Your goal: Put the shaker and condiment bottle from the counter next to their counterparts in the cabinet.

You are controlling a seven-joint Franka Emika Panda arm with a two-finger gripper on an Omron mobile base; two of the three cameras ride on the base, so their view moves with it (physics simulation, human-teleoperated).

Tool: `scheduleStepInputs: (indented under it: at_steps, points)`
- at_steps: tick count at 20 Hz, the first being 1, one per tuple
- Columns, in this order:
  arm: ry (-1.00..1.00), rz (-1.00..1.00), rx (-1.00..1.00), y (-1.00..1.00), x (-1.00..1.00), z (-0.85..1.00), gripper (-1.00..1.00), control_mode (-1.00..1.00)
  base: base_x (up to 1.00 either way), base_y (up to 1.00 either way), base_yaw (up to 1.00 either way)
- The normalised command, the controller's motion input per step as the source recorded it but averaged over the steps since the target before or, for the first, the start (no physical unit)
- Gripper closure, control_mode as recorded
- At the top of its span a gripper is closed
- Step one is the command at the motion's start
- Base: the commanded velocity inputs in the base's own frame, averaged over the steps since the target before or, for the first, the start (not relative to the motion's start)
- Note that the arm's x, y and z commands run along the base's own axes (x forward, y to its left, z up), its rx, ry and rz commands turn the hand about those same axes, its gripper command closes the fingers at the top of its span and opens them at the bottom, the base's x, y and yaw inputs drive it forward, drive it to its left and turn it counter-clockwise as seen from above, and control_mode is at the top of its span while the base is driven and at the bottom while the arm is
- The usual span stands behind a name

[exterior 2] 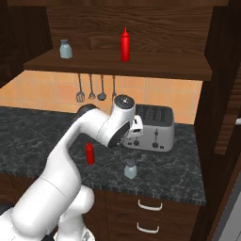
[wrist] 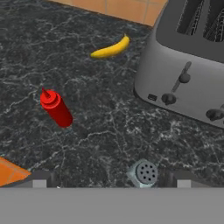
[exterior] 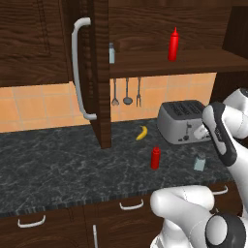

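Two things are waiting on the counter [exterior: 58,164] – the shaker [wrist: 145,173] and the condiment bottle [wrist: 56,108] – and neither has been picked up yet. The shaker is seen from above in the hand view, low down between the two finger tips, with its holed cap facing up. The gripper [wrist: 109,183] is spread wide, as wide as it goes; nothing is held and nothing is touched. Some trouble can be guessed at from here. The shaker is small and light, so it could be knocked over or pushed away if one finger tip is brought down on its cap instead of beside it. The toaster [wrist: 188,65] stands close by, and it could be bumped by the arm on the way down. The banana [wrist: 111,48] lies farther back, well apart. Up in the cabinet [exterior: 145,29], the counterparts [exterior 2: 66,48] stand on the shelf – they could be tipped over if the shaker is set down too close to its twin.
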Motion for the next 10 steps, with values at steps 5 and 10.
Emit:
scheduleStepInputs:
  at_steps: [5, 10]
  points:
    - [0.00, 0.11, 0.00, -0.48, -0.21, -0.37, -1.00, -1.00, 0.00, 0.00, 0.00]
    - [0.00, 0.12, 0.00, -0.31, -0.10, -0.46, -1.00, -1.00, 0.00, 0.00, 0.00]
